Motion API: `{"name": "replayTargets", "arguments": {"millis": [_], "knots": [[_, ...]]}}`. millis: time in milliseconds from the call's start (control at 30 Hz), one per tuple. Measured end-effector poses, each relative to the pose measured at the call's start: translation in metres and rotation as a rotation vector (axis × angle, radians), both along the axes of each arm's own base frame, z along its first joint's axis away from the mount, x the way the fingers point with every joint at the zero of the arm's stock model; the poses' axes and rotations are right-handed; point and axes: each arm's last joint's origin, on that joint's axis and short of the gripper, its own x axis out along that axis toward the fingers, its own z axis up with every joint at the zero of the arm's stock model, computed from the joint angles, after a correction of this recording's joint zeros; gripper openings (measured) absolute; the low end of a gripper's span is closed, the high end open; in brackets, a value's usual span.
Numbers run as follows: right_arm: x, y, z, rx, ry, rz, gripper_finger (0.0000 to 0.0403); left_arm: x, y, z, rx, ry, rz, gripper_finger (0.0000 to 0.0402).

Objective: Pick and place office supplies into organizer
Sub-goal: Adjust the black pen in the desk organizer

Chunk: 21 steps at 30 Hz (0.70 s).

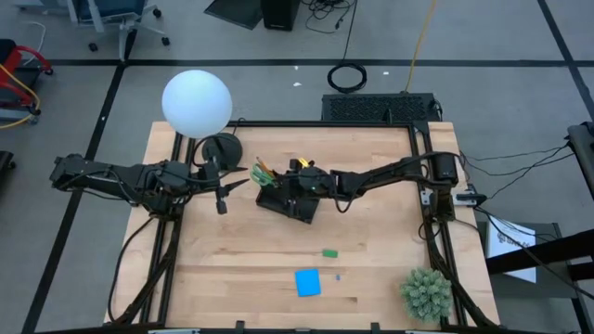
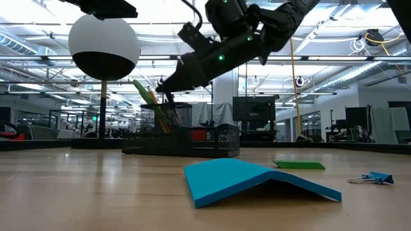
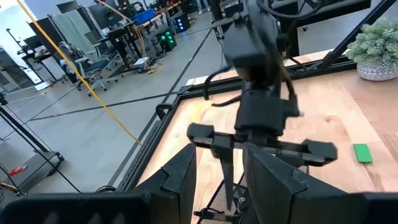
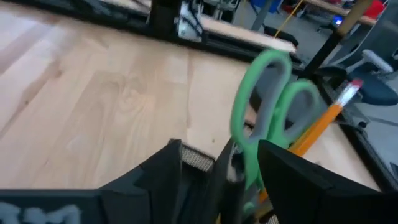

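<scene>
The black mesh organizer (image 1: 283, 202) stands at mid-table. Green-handled scissors (image 4: 267, 106) and an orange pencil (image 4: 333, 112) stick up out of its tall compartment. My right gripper (image 4: 221, 155) hovers just over that compartment, fingers apart, with a dark pen (image 4: 225, 180) upright between them. My left gripper (image 1: 232, 188) waits open in the air on the organizer's left, holding nothing. A blue sticky-note pad (image 1: 307, 282) and a small green eraser (image 1: 329, 251) lie on the table nearer the front edge. My right gripper comes in slanting down from the table's right, its fingers on either side of the dark pen's upper part (image 3: 227, 180). I cannot tell whether either finger touches the pen. The pen stands upright, with its lower end down in the organizer.
A lamp with a white globe (image 1: 196, 102) and a round black base (image 1: 221, 148) stands at the back left, close to my left arm. A potted plant (image 1: 426, 292) sits at the front right corner. A small blue binder clip (image 2: 372, 178) lies by the pad.
</scene>
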Motion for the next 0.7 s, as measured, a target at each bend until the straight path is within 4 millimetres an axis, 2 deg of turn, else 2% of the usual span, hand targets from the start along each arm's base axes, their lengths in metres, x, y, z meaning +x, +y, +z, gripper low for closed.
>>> {"name": "replayTargets", "arguments": {"millis": [200,567,700], "knots": [[-0.001,-0.009,-0.0013,0.031,0.004,-0.034,0.0146,0.0001,-0.0005,0.0,-0.003,0.0,-0.016,0.0131],[-0.0026,-0.0089,-0.0049,0.038,0.044,-0.034,0.0046,0.0001,-0.0005,0.0001,-0.005,-0.002,-0.015,0.0131],[-0.0024,-0.0089,-0.0045,0.037,0.04,-0.033,0.0022,0.0002,-0.0005,0.0001,-0.005,-0.002,-0.015,0.0131]]}}
